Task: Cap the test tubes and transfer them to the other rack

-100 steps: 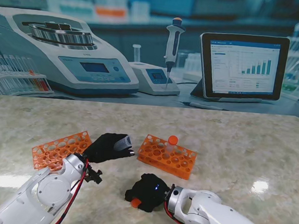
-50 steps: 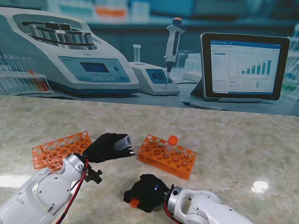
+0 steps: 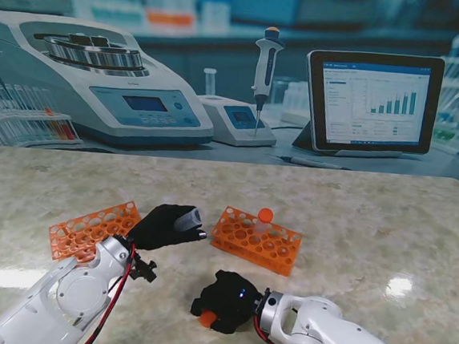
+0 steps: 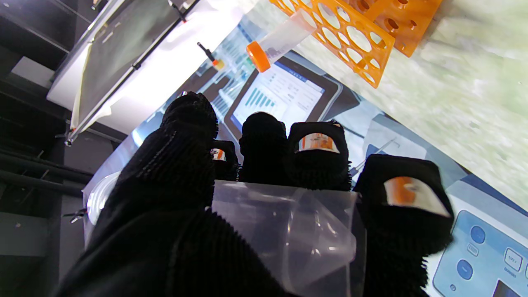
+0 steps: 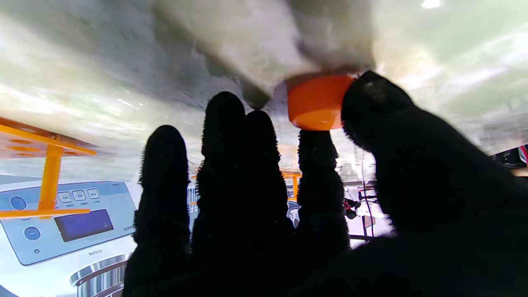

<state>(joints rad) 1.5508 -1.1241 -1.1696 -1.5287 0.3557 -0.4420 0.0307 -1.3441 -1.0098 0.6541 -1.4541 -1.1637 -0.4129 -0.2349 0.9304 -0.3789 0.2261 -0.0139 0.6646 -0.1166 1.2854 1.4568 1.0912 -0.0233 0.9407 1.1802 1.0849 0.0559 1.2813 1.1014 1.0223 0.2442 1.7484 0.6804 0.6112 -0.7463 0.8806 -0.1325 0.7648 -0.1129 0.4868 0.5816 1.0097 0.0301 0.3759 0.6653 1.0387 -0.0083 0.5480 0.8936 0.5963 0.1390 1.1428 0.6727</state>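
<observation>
Marbled worktop (image 3: 354, 215), lab-scene backdrop. Left hand (image 3: 163, 225) grips an open clear tube (image 4: 284, 235), held between the two orange racks (image 3: 92, 228) (image 3: 257, 240). Right hand (image 3: 222, 300) pinches an orange cap (image 5: 315, 101) low at the worktop. Step: capping. Next, probably: lift cap, align with tube mouth. Right wrist view alone shows thumb and fingertip on the cap; stand view shows one capped tube (image 3: 264, 217) racked.

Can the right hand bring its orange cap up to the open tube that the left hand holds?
Probably yes. The right hand pinches the orange cap; the left hand holds the tube, mouth toward the right rack. Bare table lies between.
</observation>
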